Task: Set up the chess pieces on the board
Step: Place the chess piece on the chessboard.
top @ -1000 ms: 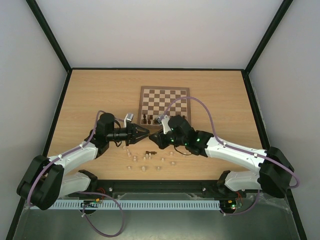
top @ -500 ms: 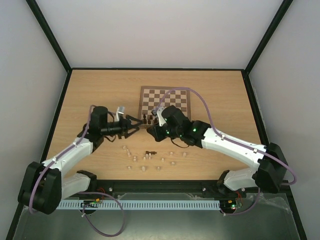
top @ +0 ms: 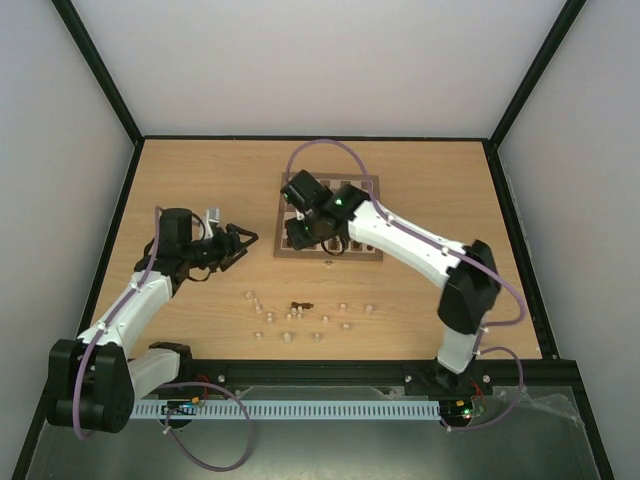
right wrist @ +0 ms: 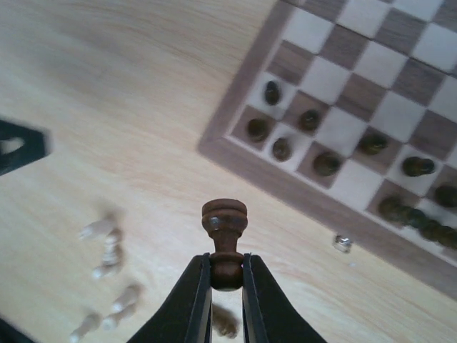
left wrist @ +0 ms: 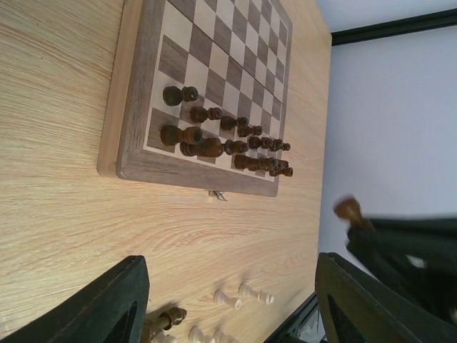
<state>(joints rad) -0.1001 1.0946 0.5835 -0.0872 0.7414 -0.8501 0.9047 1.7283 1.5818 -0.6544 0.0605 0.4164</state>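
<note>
1. We see the right gripper [right wrist: 226,277] squeezed tight on a dark pawn [right wrist: 224,223]. It holds the pawn by its round head, with the bottom sticking out past the fingers.
2. The pawn is up in the air by the near left corner of the board [left wrist: 133,107].
3. We see the left gripper [top: 240,246] off to the left of the board, well apart from it. Its jaws are spread wide and nothing is between them.
4. Many dark pieces [left wrist: 214,136] stand on the board, on squares along its near side.
5. The pale pieces [top: 290,322] are not on the board. They lie scattered on the table [top: 180,180] in front of the board's near edge.
6. One more dark piece [top: 300,305] lies on the table among the pale ones.
7. The far side of the board has bare squares.
</note>
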